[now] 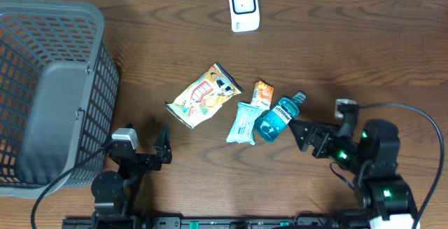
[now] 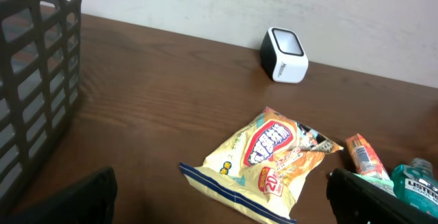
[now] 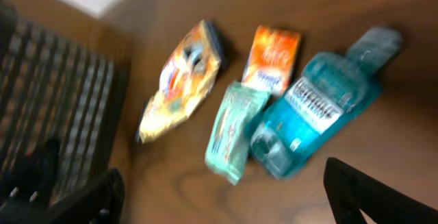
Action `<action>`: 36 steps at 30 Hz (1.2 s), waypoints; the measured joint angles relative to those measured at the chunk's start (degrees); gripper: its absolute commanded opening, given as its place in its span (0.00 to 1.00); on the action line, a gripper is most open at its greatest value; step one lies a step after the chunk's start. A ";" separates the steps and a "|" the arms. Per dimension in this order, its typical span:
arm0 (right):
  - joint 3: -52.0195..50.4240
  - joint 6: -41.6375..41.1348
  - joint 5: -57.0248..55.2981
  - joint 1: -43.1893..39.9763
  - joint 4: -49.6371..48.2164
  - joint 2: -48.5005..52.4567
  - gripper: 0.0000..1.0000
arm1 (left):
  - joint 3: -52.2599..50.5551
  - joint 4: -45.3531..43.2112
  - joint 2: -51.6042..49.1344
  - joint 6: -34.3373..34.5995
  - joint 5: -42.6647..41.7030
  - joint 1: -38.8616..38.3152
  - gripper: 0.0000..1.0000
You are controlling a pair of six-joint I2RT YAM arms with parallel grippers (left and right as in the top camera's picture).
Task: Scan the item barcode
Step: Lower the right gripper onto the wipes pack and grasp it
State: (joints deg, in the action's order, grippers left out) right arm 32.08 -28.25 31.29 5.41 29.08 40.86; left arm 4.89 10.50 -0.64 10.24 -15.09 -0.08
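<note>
From the overhead view, the right pincer (image 1: 302,132) is raised above the brown wooden tabletop (image 1: 364,40), spread wide with nothing in it, its tips just beside the base of the blue-green plastic mouthwash bottle (image 1: 280,117). That bottle lies on its side and touches the pale teal foil packet (image 1: 243,122). The small orange sachet (image 1: 262,93) sits just above them, so a careless close could catch the packet too, or nudge the round bottle and make it roll. The left pincer (image 1: 164,150) is also wide open and holds nothing; it is near the crinkled yellow snack bag (image 1: 204,96). The white box-shaped scanner (image 1: 244,8) stands well apart at the far edge. A long carry with a smooth bottle held loosely risks a slip, and a label turned away from the scanner would likely not read. The bottle's label appears to say "LISTERINE".

In the left wrist view, the snack bag (image 2: 267,162) shows red East Asian characters and a red round mark that looks like "20". The print on the scanner (image 2: 284,54) is too small to read. The grey plastic mesh basket (image 2: 34,80) stands to the left.

The right wrist view is blurred. The bottle (image 3: 315,111) lies diagonally, its label white on dark and unreadable here. No barcode can be made out on any item, so which face to present is a guess.
</note>
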 measured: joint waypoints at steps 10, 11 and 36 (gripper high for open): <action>9.55 3.34 -0.28 14.49 0.31 10.12 0.99 | 0.00 0.00 0.00 0.00 0.00 0.00 0.98; 9.55 3.28 -0.87 15.08 -0.66 10.82 0.98 | 0.00 0.02 0.00 0.00 -0.02 0.00 0.98; 9.55 -16.81 -13.73 29.99 -12.74 38.91 0.73 | 0.00 0.02 0.00 0.00 -0.02 0.00 0.98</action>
State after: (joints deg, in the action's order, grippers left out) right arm 41.63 -45.06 17.56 35.40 16.34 79.77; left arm 4.89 10.52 -0.64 10.24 -15.11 -0.08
